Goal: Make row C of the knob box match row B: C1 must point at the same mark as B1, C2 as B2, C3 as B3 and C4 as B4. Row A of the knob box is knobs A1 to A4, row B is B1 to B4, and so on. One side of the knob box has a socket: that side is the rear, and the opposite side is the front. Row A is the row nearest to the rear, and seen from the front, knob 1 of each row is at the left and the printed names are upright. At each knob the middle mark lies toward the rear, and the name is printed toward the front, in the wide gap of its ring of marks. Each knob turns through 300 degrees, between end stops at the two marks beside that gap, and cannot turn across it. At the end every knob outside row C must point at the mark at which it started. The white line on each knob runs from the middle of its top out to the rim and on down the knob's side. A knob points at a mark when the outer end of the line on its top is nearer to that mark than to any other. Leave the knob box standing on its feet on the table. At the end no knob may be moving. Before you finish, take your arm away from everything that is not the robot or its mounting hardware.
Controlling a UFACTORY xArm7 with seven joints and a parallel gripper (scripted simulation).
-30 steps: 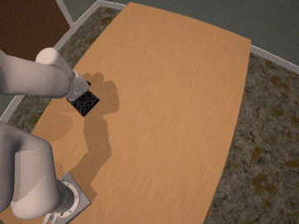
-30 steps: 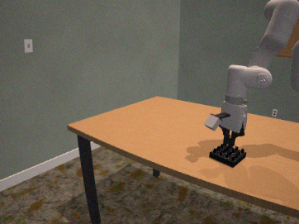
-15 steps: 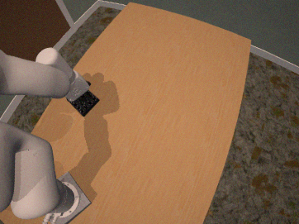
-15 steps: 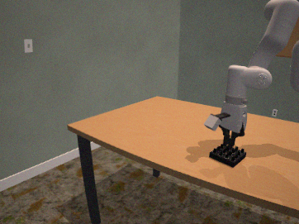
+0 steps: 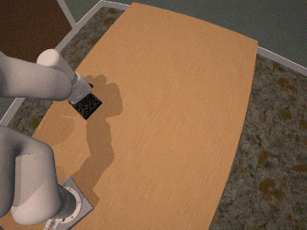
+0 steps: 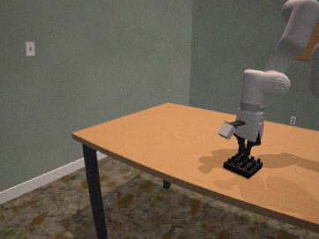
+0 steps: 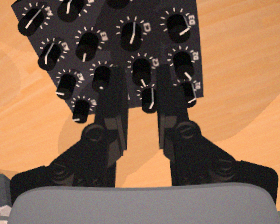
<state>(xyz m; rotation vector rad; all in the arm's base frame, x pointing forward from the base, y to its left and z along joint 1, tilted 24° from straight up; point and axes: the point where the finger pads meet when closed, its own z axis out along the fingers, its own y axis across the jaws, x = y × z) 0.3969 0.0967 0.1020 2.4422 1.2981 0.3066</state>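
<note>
Pincer (image 5: 80,91) (image 6: 245,154) (image 7: 141,83) down at the knob box, fingers parted, not clamped.
Box (image 5: 86,111) (image 6: 241,170) (image 7: 161,46): matte black, square-cornered, on smooth wood-grain surface (image 5: 178,111) (image 6: 154,133) (image 7: 240,55); left of centre in top view, lower right in exterior. Wrist view: round black knobs, white lines; C1 (image 7: 149,100) shows between the dark, blocky fingers; contact unclear.

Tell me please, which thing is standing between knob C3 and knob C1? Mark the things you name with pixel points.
Knob C2 (image 7: 141,70) stands between knob C3 (image 7: 131,39) and knob C1 (image 7: 148,102); the wrist view shows it.
</note>
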